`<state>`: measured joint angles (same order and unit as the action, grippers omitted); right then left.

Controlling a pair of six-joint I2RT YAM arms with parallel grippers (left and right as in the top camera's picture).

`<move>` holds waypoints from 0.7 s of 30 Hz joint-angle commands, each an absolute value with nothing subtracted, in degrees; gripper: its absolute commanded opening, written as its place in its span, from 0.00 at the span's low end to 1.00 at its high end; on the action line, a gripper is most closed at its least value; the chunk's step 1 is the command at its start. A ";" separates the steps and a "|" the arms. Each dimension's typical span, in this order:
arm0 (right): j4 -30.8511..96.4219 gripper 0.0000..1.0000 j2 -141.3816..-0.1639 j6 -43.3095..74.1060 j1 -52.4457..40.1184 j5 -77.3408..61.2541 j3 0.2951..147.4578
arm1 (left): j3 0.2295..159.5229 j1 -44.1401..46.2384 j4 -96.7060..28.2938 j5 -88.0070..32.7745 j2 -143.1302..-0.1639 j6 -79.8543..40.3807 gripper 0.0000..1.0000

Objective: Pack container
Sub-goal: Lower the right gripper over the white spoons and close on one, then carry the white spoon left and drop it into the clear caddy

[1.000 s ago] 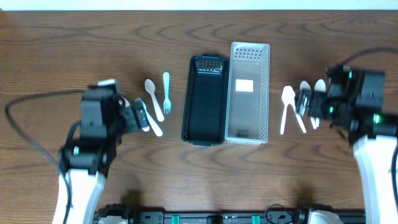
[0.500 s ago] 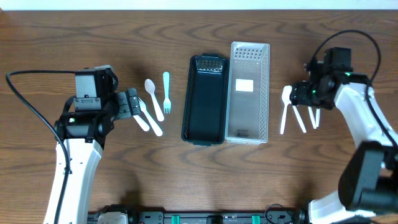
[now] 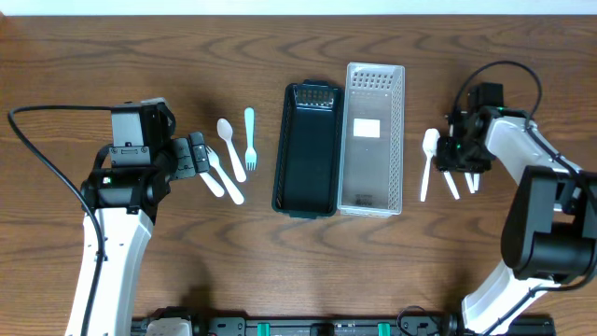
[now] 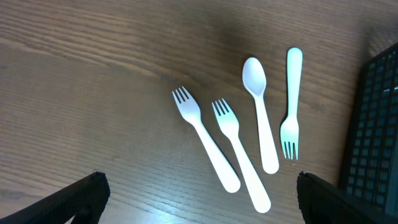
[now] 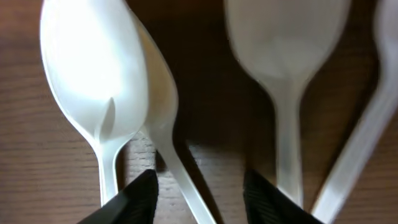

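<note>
Right pincer (image 5: 200,198) sits low over the white spoons (image 5: 93,81), fingers apart, with one spoon handle between them. Left pincer (image 4: 198,202) is spread wide, forks (image 4: 205,142) just ahead. The black container (image 3: 306,159) lies between both pincers, well apart from each.

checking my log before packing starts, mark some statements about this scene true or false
1. The black container holds no cutlery. True.
2. The blue fork lies in the clear basket. False: it lies on the table, beside the black container.
3. The left gripper is shut on a fork. False: it is open and holds nothing.
4. Two white forks lie beside the white spoon. True.
5. The right gripper is open over the cluster of spoons. True.
</note>
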<state>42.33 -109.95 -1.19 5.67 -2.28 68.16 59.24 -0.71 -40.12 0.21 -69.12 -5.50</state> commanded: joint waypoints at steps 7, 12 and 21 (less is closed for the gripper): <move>43.42 0.24 -111.68 -1.15 2.92 0.69 68.66 | 60.55 -0.99 -40.29 0.69 -69.23 -4.54 0.98; 45.19 0.07 -111.66 2.57 3.03 0.71 68.66 | 60.55 -0.99 -40.29 0.69 -69.23 -4.54 0.98; 48.84 0.01 -105.65 5.56 3.36 4.51 71.24 | 60.55 -0.99 -40.29 0.69 -69.23 -4.54 0.98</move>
<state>47.51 -109.89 3.70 3.29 2.22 68.69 59.24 -0.71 -40.12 0.21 -69.12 -5.50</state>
